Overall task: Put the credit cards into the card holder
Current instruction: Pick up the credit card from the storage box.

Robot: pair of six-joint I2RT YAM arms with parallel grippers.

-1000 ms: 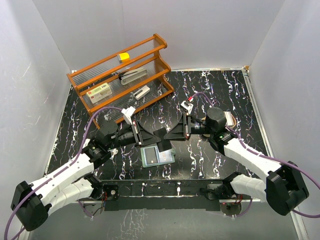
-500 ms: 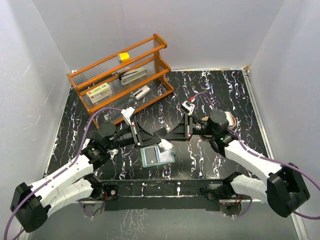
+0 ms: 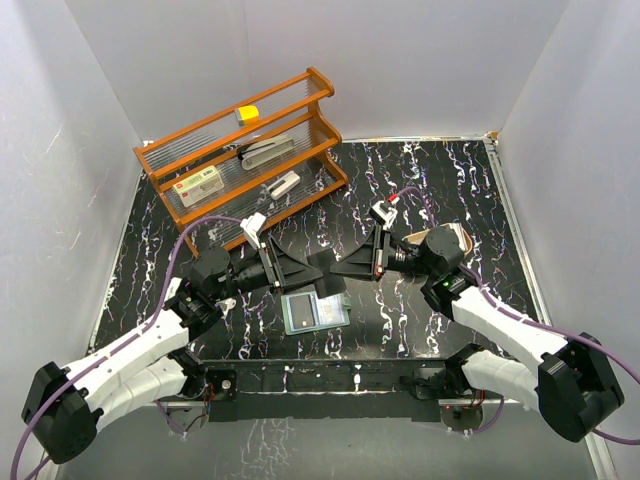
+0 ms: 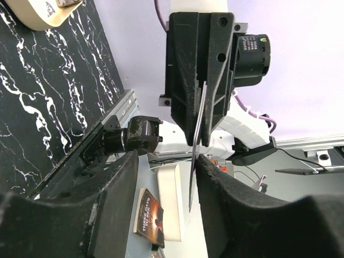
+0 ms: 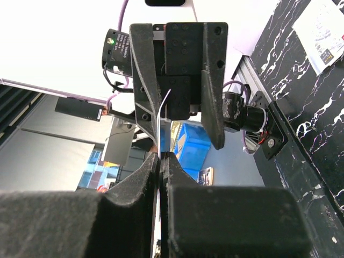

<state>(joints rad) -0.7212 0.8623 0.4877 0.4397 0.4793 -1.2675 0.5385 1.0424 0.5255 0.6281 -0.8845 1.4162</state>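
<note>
Black, white-veined worktop (image 3: 430, 180) inside a white-walled booth, with an orange wooden rack (image 3: 200, 127) standing at the back left. My two arms meet tip to tip above the middle of it.

My right hand (image 5: 159, 156) is pinched tight on a credit card (image 5: 165, 107). The card shows edge-on as a thin pale sliver running straight out from between the fingertips.

My left hand (image 4: 166, 161) faces it with the jaws parted, far wider than the card is thick. The card's free end reaches into that gap and sits much closer to one finger (image 4: 215, 183) than to the other. Whether it brushes that finger I cannot tell, but the left hand grips nothing. The card hangs in the air, clear of the worktop.

The card holder (image 3: 313, 312) lies open and flat on the worktop just on the near side of the two hands, between the arms. Its pale blue-grey inside faces up. Whether a card already sits in it I cannot tell.

A tan tray (image 4: 40, 13) lies on the worktop on the right arm's side.
</note>
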